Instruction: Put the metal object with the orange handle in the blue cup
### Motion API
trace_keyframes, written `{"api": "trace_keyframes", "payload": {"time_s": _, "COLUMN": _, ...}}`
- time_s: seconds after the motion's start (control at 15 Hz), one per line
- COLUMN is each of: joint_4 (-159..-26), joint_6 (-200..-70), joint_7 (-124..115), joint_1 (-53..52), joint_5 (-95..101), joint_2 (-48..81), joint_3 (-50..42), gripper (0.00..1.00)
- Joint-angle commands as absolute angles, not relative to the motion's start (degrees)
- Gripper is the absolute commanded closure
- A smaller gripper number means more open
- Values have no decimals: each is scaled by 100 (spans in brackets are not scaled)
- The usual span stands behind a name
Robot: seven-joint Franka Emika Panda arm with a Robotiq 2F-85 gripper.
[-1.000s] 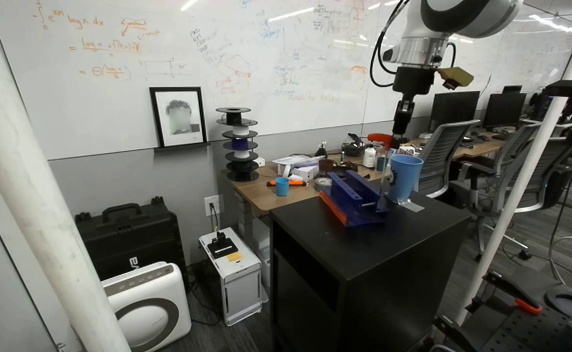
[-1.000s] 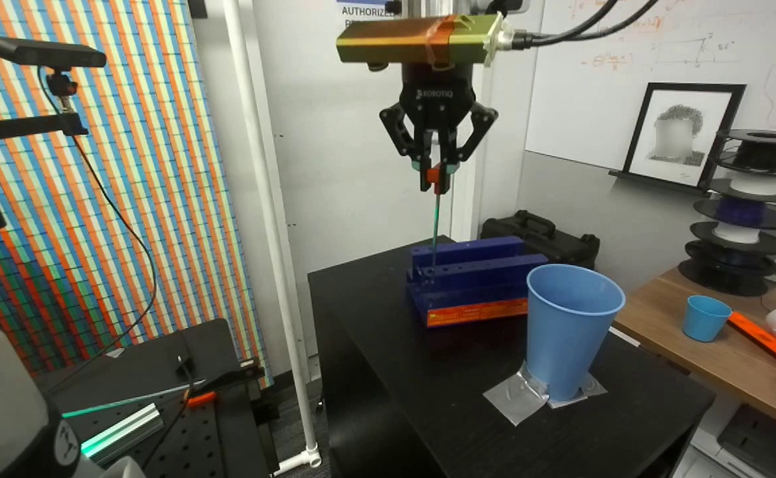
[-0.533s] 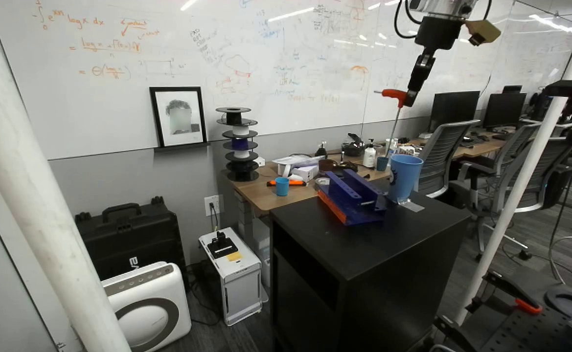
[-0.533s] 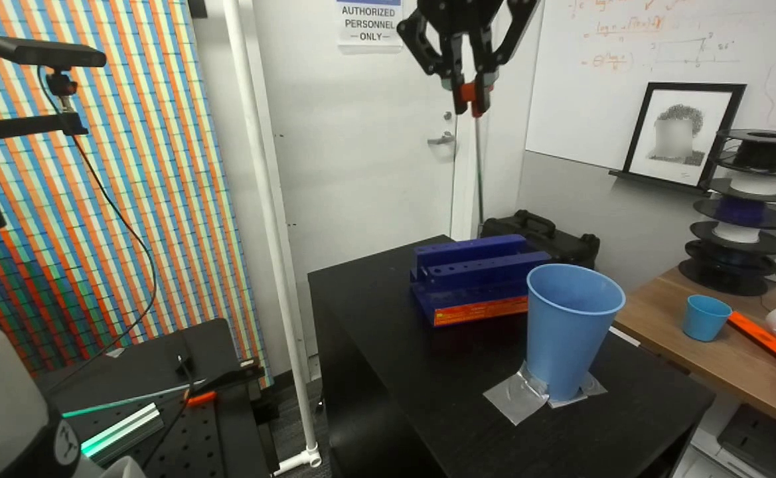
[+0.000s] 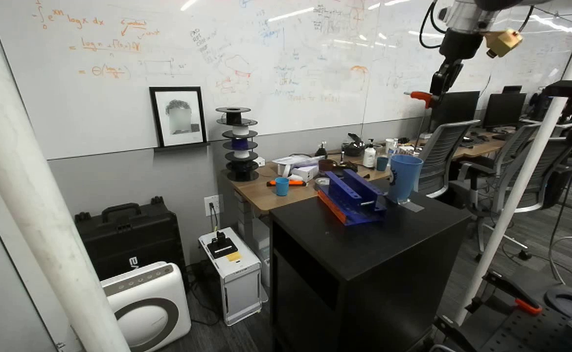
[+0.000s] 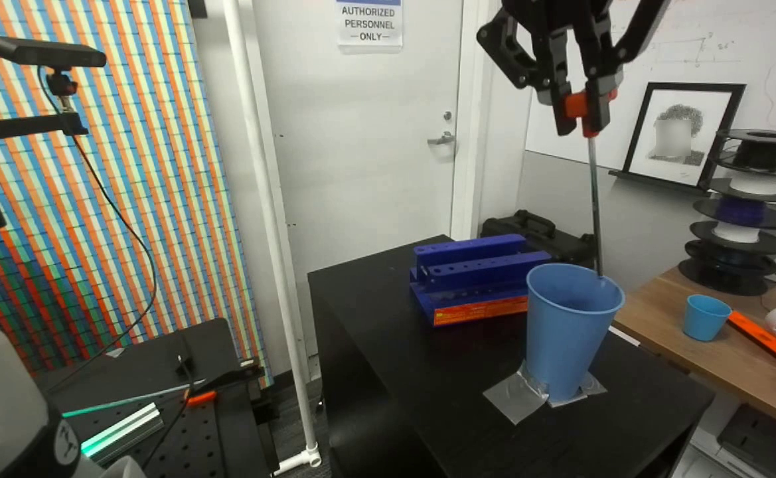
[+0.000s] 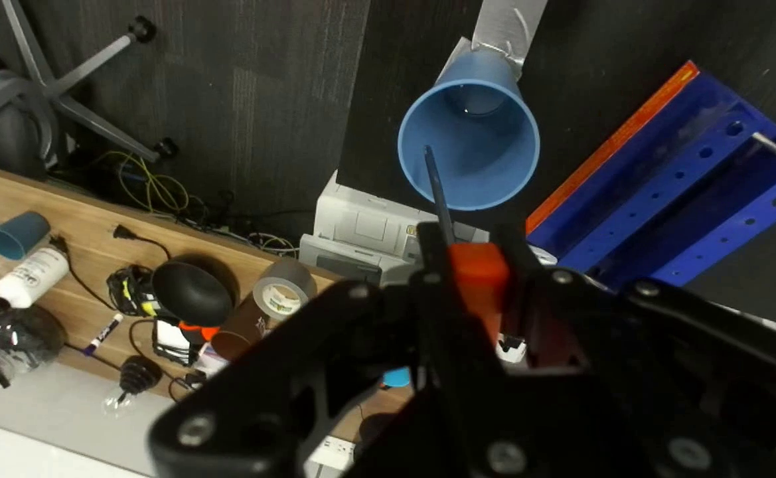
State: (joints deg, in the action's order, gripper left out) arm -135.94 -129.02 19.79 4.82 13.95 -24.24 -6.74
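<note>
Pinched between two black fingers (image 6: 598, 118), one slim metal tool with an orange handle (image 6: 595, 199) hangs slightly tilted. In the wrist view, its thin grey shaft's tip shows against the round mouth of one tapering blue plastic cup (image 7: 477, 149). Crinkled silver tape (image 6: 516, 397) meets the cup's base on the flat black surface (image 6: 454, 385), near one angular dark-blue tray (image 6: 477, 279) with two hole-punched bars (image 7: 666, 186).

In an exterior view the gripper (image 6: 581, 121) is cut off at the top, one finger (image 6: 598, 111) covers part of the orange handle (image 6: 576, 105), and the blue cup (image 6: 563, 345) hides one end of the tray (image 6: 480, 271) and some of the far right edge of the worktop (image 6: 374, 299), whose nearest corner lies below the frame.
</note>
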Motion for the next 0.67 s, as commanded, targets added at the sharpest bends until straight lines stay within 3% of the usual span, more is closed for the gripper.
{"api": "trace_keyframes", "payload": {"time_s": 0.0, "joint_4": -13684, "joint_6": -13340, "joint_7": 1628, "joint_1": 392, "joint_5": 1216, "joint_2": -2123, "joint_3": -655, "gripper": 88}}
{"api": "trace_keyframes", "payload": {"time_s": 0.27, "joint_4": -13619, "joint_6": -13636, "joint_7": 1363, "joint_1": 379, "joint_5": 1194, "joint_2": -1699, "joint_3": -577, "gripper": 87}}
{"api": "trace_keyframes", "payload": {"time_s": 0.33, "joint_4": -13612, "joint_6": -13582, "joint_7": 1356, "joint_1": 377, "joint_5": 1173, "joint_2": -1644, "joint_3": -580, "gripper": 53}}
{"api": "trace_keyframes", "payload": {"time_s": 0.47, "joint_4": -13595, "joint_6": -13320, "joint_7": 1489, "joint_1": 335, "joint_5": 1012, "joint_2": -1632, "joint_3": -624, "gripper": 46}}
{"api": "trace_keyframes", "payload": {"time_s": 0.6, "joint_4": -13603, "joint_6": -13040, "joint_7": 1618, "joint_1": 302, "joint_5": 823, "joint_2": -1783, "joint_3": -647, "gripper": 30}}
